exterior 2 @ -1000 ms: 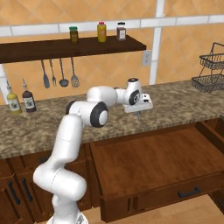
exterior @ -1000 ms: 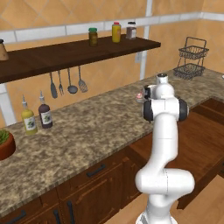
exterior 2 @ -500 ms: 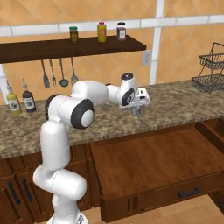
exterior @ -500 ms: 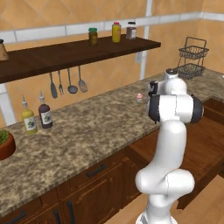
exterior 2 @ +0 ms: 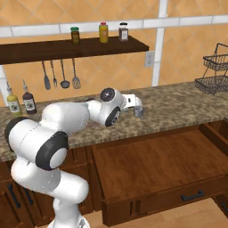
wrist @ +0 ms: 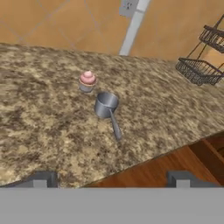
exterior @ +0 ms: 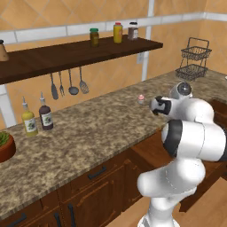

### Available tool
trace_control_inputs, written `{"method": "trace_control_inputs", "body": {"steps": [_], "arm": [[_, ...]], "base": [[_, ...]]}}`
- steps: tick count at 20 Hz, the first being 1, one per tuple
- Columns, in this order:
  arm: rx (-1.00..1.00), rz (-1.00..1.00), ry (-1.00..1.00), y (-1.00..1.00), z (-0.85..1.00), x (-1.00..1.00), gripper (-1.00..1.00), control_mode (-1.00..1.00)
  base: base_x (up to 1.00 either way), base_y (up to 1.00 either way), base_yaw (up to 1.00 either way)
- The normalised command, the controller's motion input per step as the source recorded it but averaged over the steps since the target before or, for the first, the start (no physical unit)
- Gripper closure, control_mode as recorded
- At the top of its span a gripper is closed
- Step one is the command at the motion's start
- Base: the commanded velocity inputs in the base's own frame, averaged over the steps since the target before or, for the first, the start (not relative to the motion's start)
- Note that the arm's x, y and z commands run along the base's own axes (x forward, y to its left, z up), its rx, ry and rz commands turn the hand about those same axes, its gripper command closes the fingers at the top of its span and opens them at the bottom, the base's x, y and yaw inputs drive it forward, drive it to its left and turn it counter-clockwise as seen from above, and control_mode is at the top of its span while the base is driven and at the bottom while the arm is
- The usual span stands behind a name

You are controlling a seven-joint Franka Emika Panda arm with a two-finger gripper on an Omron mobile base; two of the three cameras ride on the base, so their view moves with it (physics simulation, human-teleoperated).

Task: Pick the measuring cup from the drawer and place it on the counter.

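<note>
The measuring cup [wrist: 106,106], small and silver-grey, stands upright on the counter [wrist: 52,127], its thin handle pointing toward the counter's front edge. My gripper [wrist: 111,181] is open and hovers back from the cup over that edge, with nothing between its fingertips [wrist: 41,179]. From the right base view, the gripper [exterior 2: 139,111] hangs just above the counter [exterior 2: 178,104], over the back of the open drawer [exterior 2: 156,162]. The drawer's flat reddish-brown bottom is bare.
A pink-and-white cupcake [wrist: 87,81] sits just behind the cup. A wire basket [exterior 2: 216,73] stands at the counter's right end. Two bottles [exterior: 36,117] and a potted plant [exterior: 4,146] are far left. Utensils [exterior: 68,84] hang beneath the jar shelf [exterior: 80,51].
The arm's elbow and forearm have swung round and folded lower while the hand drew back from the cup. The drawer stays open.
</note>
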Motion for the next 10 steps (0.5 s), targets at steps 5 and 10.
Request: {"method": "trace_control_inputs", "body": {"steps": [5, 10], "arm": [[-0.07, 0.00, -0.32, 0.36, 1.00, -0.93, -1.00, -1.00], [0.00, 0.03, -0.09, 0.07, 0.20, -0.01, -1.00, -1.00]], "base": [[0.00, 0.00, 0.00], [0.00, 0.00, 0.00]]}}
